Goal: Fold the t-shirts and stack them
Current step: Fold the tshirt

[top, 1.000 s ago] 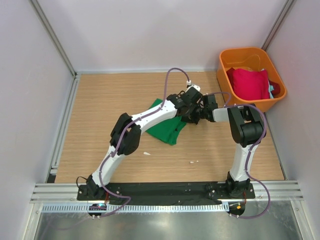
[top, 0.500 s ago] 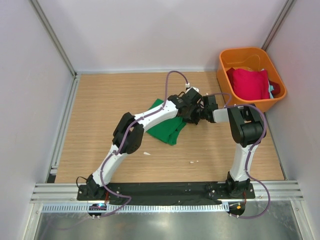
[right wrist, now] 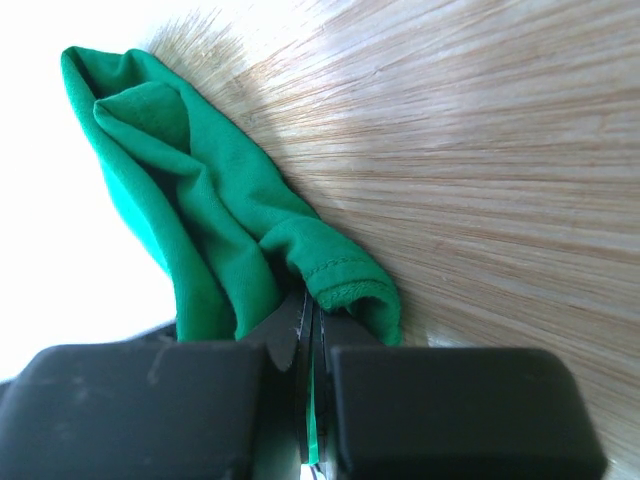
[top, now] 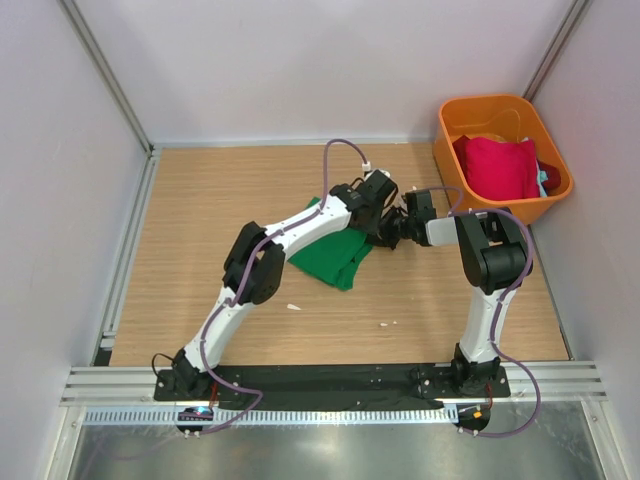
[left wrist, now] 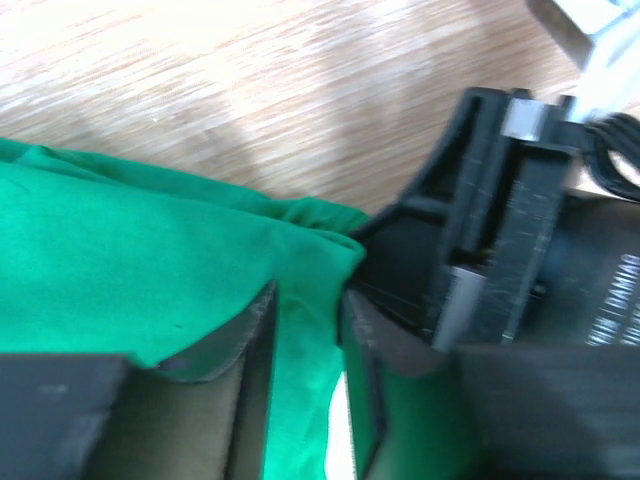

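Note:
The bright green t-shirt (top: 330, 255) lies crumpled on the wooden table. Its right edge is lifted between both grippers. My left gripper (top: 378, 212) is opening around a bunch of green cloth (left wrist: 130, 260), which fills the narrow gap between its fingers (left wrist: 255, 340). My right gripper (top: 393, 232) is shut tight on the shirt's stitched hem (right wrist: 345, 275); its black body shows close by in the left wrist view (left wrist: 500, 230). The crimson red t-shirt (top: 497, 165) lies in the orange bin, with a bit of a teal one (top: 543, 180) beside it.
The orange plastic bin (top: 452, 150) stands at the back right corner. White walls and a metal rail (top: 125, 250) border the table. Small white scraps (top: 388, 323) lie on the wood near the front.
My left gripper has begun to open around the green cloth. The right gripper has stayed almost in place.

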Controlling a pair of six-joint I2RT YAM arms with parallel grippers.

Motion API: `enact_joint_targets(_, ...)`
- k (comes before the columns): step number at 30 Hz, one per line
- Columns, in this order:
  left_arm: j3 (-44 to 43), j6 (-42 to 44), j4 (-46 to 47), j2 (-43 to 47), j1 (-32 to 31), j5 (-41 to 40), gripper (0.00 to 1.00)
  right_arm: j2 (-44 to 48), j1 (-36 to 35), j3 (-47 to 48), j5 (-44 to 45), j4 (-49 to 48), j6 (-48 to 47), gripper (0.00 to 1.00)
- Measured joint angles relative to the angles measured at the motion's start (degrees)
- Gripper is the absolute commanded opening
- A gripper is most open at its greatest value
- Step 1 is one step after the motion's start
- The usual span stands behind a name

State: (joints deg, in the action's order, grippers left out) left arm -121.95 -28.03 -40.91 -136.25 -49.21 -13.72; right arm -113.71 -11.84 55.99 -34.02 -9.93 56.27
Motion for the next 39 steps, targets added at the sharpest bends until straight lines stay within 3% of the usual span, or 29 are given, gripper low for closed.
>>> enact_joint_targets(2,0.2,0.2,-0.3,0.0,0.6,0.3,0.44,0.0,0.0,-0.1,0.0,-0.2,0.1,0.01)
enact_joint_targets(9,1.4,1.5,-1.5,2.9,0.8,1.5,0.43,0.0,0.0,0.0,0.0,-0.1,-0.2,0.01)
enact_joint_targets(18,18.1,7.6,0.2,18.4,-0.5,3.7,0.48,0.0,1.0,0.1,-0.9,0.4,-0.4,0.01)
enact_joint_targets(30,18.7,13.8,0.7,11.4,-8.5,-5.2,0.49,0.0,1.8,0.2,-1.7,1.2,-0.5,0.01)
enact_joint_targets(39,17.9,15.2,0.2,8.9,-9.0,-15.3,0.44,-0.2,1.9,0.2,-2.2,0.9,-0.4,0.01)
